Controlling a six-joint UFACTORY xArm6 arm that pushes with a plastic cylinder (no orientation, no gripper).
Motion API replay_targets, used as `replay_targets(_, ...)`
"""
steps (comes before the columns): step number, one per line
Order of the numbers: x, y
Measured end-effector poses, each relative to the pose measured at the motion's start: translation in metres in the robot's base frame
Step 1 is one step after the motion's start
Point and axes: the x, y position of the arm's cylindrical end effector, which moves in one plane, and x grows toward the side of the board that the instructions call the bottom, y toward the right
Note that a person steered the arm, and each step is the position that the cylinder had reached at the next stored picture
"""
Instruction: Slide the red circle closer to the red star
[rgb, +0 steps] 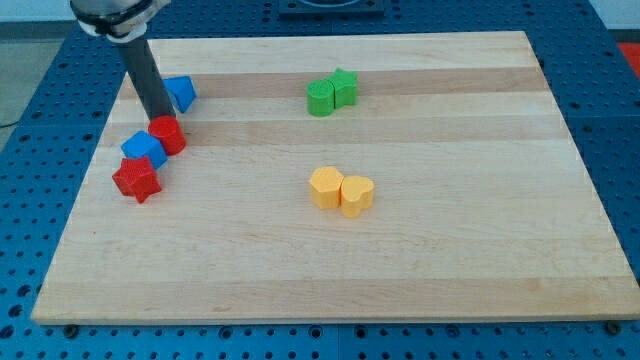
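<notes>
My tip (160, 119), a bare rod without fingers, touches the red circle (168, 134) at frame left; risk: the blue cube (144, 150) wedged before the red star (137, 180) gets shoved along.

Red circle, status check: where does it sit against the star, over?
My tip at the red circle's upper-left edge. Red star lower left, not touching the circle. Blue block wedged between them. Second blue block behind the rod.

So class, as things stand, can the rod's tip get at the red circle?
Probably yes. My tip sits right at the top edge of the red circle, nothing between them. The blue block lies between circle and red star.
</notes>
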Motion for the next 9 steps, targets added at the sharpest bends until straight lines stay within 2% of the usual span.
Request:
replay_targets(3,0.034,0.02)
replay_targets(4,0.015,0.028)
replay_targets(6,0.014,0.089)
replay_targets(9,0.034,0.081)
